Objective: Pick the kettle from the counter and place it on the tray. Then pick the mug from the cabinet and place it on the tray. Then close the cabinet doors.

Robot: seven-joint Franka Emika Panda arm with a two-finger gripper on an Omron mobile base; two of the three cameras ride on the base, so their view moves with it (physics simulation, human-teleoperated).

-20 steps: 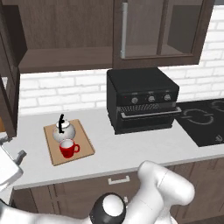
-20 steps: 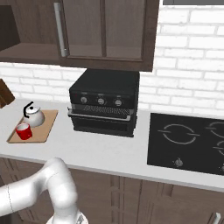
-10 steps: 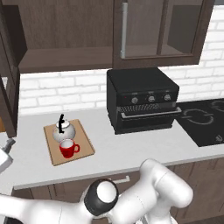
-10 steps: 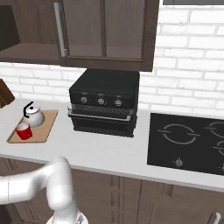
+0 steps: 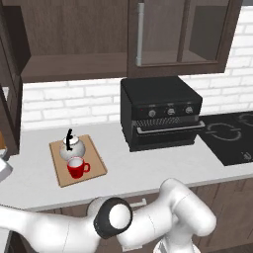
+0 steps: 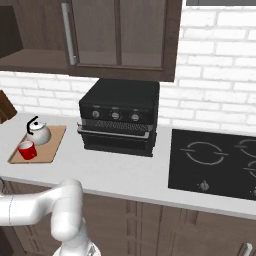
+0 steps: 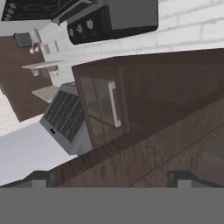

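Kettle [image 5: 72, 147] and mug [image 5: 76, 168] are sitting on the tray [image 5: 97, 168], touching, left of the oven [image 5: 160, 113]. Gripper [image 7: 112, 177] tips are standing wide apart, holding nothing, facing the cabinet door [image 7: 103, 111], its handle [image 7: 114, 105] ahead.

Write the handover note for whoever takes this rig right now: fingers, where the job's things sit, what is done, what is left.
Fingers: two dark tips at the hand view's bottom edge, set wide apart, nothing between them, facing a dark wood door.
Small round silver kettle with a black handle: on the flat light-brown wooden tray. Done.
Bright red mug: on the tray, in front of the kettle. Done.
Dark brown wall cabinet: left half stands open, shelf bare; its door is swung out at the left. The right door with the silver bar handle looks shut.
Left: close the open door.
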